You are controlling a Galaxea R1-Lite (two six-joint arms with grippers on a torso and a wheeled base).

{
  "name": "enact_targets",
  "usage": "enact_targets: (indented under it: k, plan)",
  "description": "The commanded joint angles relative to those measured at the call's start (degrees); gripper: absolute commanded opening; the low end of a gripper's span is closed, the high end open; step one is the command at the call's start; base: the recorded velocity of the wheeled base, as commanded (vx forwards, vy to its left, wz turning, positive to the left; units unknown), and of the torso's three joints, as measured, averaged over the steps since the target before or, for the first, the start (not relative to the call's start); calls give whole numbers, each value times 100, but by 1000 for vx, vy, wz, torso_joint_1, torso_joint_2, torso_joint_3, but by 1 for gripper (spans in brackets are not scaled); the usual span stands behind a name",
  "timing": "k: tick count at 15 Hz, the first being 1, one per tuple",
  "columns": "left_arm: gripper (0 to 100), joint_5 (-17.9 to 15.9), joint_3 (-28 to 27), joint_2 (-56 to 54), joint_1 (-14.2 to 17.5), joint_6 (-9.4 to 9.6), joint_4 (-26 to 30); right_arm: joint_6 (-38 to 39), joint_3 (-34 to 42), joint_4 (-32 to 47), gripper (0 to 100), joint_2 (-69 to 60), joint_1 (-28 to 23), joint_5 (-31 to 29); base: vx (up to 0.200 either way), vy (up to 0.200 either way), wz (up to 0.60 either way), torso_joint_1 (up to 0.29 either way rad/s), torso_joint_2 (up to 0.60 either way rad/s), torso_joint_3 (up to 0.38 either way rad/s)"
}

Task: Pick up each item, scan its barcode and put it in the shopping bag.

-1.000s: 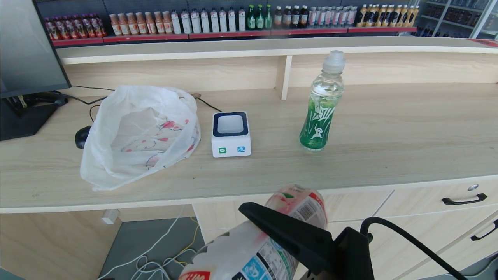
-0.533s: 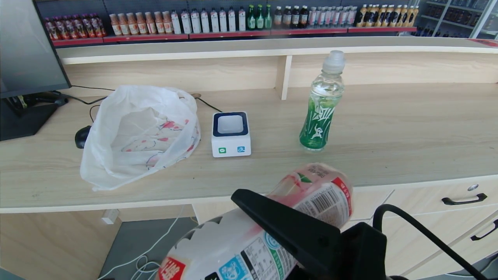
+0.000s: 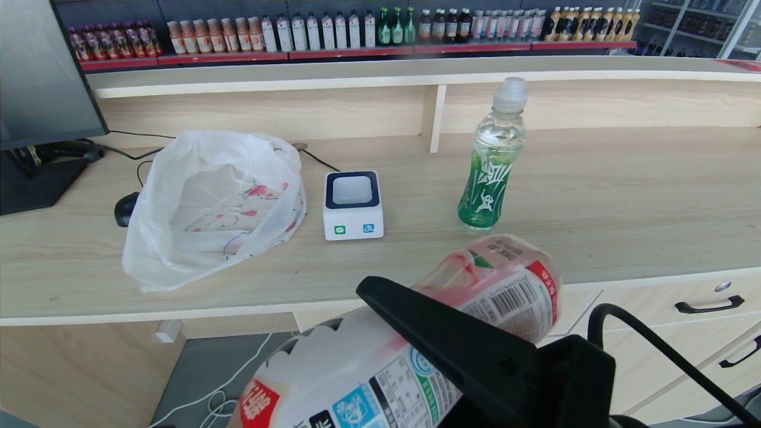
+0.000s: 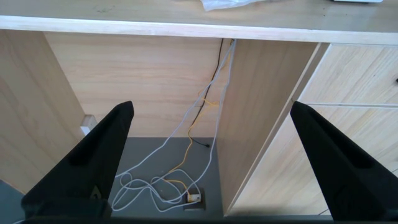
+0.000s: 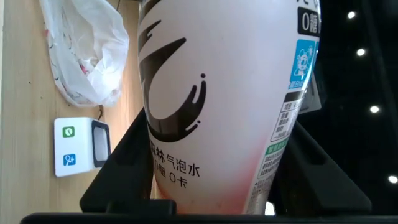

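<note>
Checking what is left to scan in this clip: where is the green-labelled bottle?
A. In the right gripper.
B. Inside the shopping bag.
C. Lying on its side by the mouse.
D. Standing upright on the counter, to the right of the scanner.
D: the green-labelled bottle stands upright on the counter to the right of the scanner, while the right gripper is shut on the pink-labelled bottle.

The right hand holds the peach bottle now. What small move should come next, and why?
Probably carry the peach bottle forward and left over the scanner, turning the barcode downward. The right hand grips it near the counter's front edge, barcode facing up, away from the scanner window.
</note>
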Motion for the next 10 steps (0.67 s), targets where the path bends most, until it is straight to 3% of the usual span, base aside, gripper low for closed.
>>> enact_targets:
  k: [1, 10]
  plan:
    - [100, 1, 0, -2, 2, 0, 1, -161, 32, -3, 0, -88, 42, -8, 0, 0, 0, 0, 0, 0]
    - [100, 1, 0, -2, 2, 0, 1, -223, -74, -3, 0, -124, 69, -26, 0, 0, 0, 0, 0, 0]
